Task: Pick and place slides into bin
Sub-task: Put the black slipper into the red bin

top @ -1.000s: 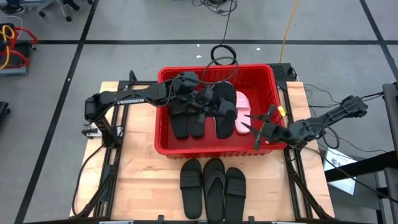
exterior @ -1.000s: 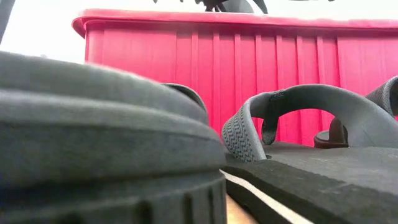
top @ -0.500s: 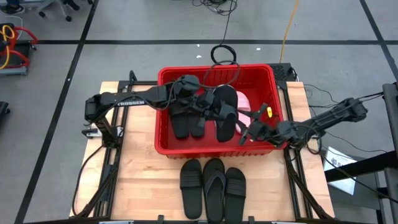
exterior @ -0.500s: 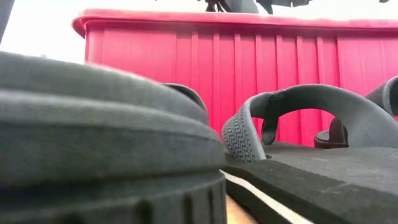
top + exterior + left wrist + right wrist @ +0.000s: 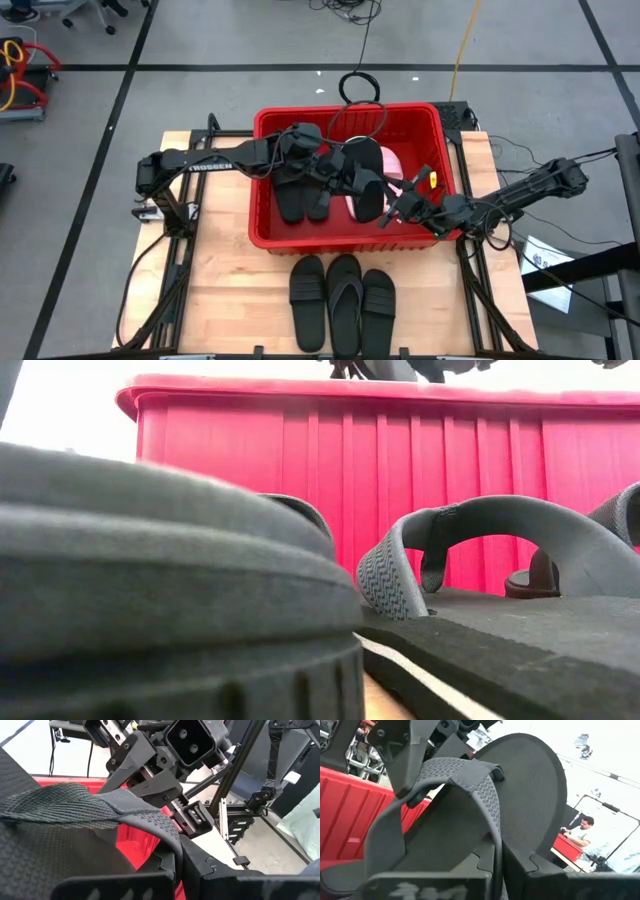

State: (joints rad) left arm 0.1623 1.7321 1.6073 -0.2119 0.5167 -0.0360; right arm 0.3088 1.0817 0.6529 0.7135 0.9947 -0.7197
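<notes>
A black thong flip-flop [image 5: 367,185] hangs tilted over the red bin [image 5: 262,215], with both grippers shut on its strap. My left gripper [image 5: 345,172] reaches in from the table's left, and my right gripper [image 5: 392,212] from the right. Inside the bin lie two black slides [image 5: 300,195] and two pale pink ones [image 5: 392,163], flat on its floor. Three black sandals [image 5: 343,293] lie side by side on the table in front of the bin. They fill the low view, with the bin's wall [image 5: 400,450] behind them. My left gripper [image 5: 179,857] pinches one branch of the flip-flop's grey strap [image 5: 169,836] between its two fingers. It comes from the table's left, slanting slightly down. The flip-flop is lifted clear above the bin, tilted on edge. My right gripper [image 5: 497,860] pinches a branch of the same strap [image 5: 493,837] between its two fingers. It comes about level from the table's right. The sole [image 5: 530,795] stands tilted up beyond the fingers, clear of the bin's floor.
A black cable coil [image 5: 360,88] lies on the floor behind the bin. Bare wooden table [image 5: 220,290] shows left and right of the three sandals at the front. A person shows far off in the right wrist view.
My right gripper has moved toward the table's left, up to the held flip-flop, has tipped upward and has shut on its strap. The flip-flop stays lifted over the bin in my left gripper.
</notes>
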